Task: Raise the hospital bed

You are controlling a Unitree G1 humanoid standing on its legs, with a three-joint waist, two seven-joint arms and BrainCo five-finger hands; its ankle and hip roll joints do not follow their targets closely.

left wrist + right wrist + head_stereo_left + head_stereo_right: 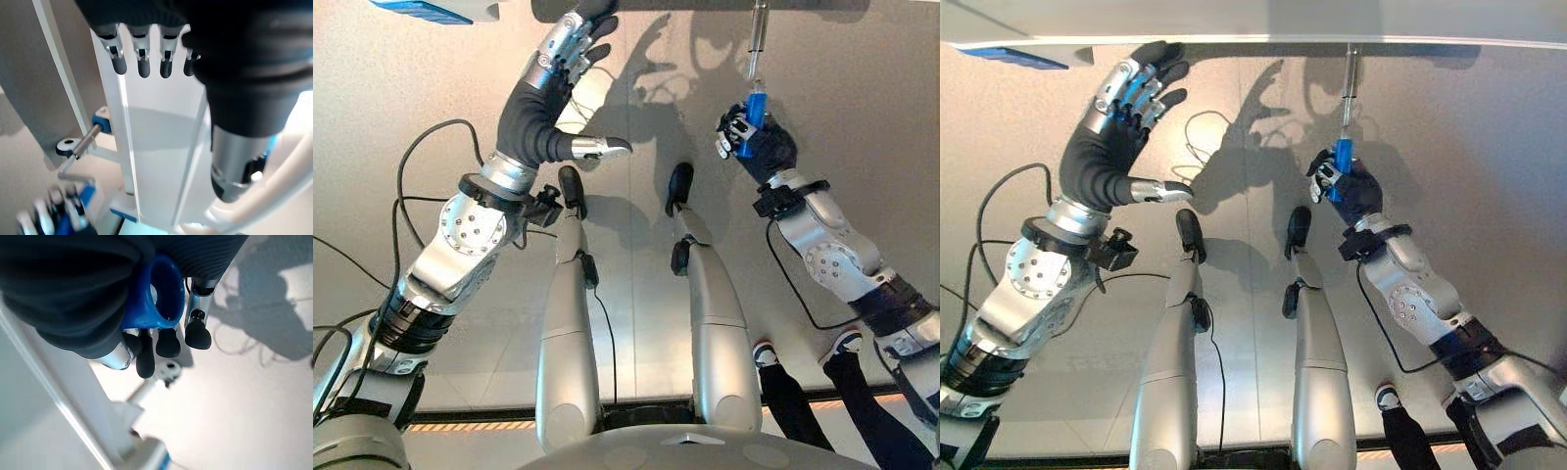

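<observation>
The white hospital bed (1234,24) is stretching its flat, hard-edged frame just beyond both hands, and the cranking step looks to be under way. The left hand (1121,108) is hovering beside it, fingers spread, holding nothing. The right hand (1344,186) is clamping the smooth blue crank handle (1342,162) on its slim metal rod; next it calls for steady circling.

Your view cut the hospital bed (1234,20) off at its upper edge, leaving just the frame's near end. The blue crank handle (756,119) sat mostly buried inside the right hand (751,137).
</observation>
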